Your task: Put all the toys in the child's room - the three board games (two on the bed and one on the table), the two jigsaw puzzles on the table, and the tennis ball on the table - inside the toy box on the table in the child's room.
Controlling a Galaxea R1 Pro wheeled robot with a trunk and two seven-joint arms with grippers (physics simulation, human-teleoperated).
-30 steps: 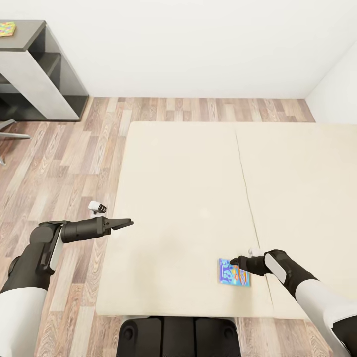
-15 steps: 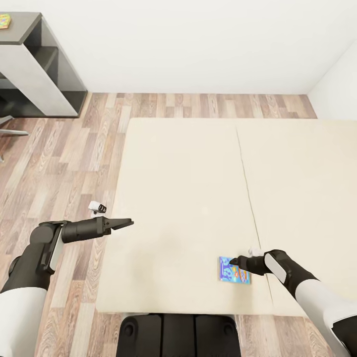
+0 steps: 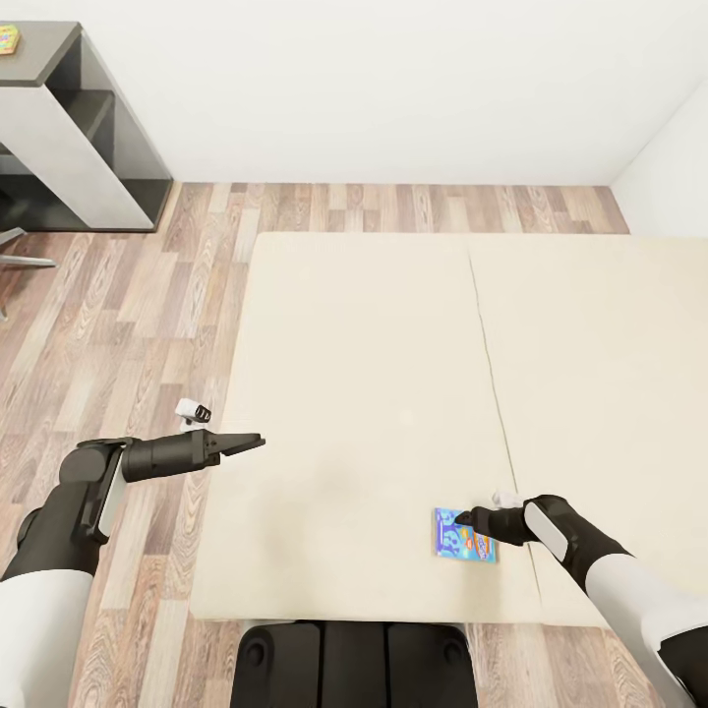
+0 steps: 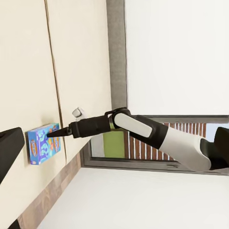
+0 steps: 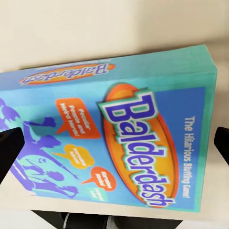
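A light blue board game (image 3: 457,539) lettered "Balderdash" lies flat near the front edge of the beige bed (image 3: 374,374). My right gripper (image 3: 464,515) hovers at the box's far edge, open. In the right wrist view its dark fingers (image 5: 9,152) stand on either side of the box (image 5: 114,129). The left wrist view shows the same box (image 4: 43,143) with the right gripper (image 4: 51,134) tipped down onto it. My left gripper (image 3: 254,442) hangs open over the bed's left edge, holding nothing. A multicoloured jigsaw puzzle (image 3: 8,39) lies at the far left.
The puzzle rests on a dark-topped shelf unit (image 3: 69,128) against the white wall. Wood-plank floor (image 3: 128,324) runs left of and beyond the bed. A chair leg (image 3: 20,261) pokes in at the left. My base (image 3: 354,664) touches the bed's front edge.
The camera shifted slightly a second ago, then held. Both grippers and the board game have stayed where they were.
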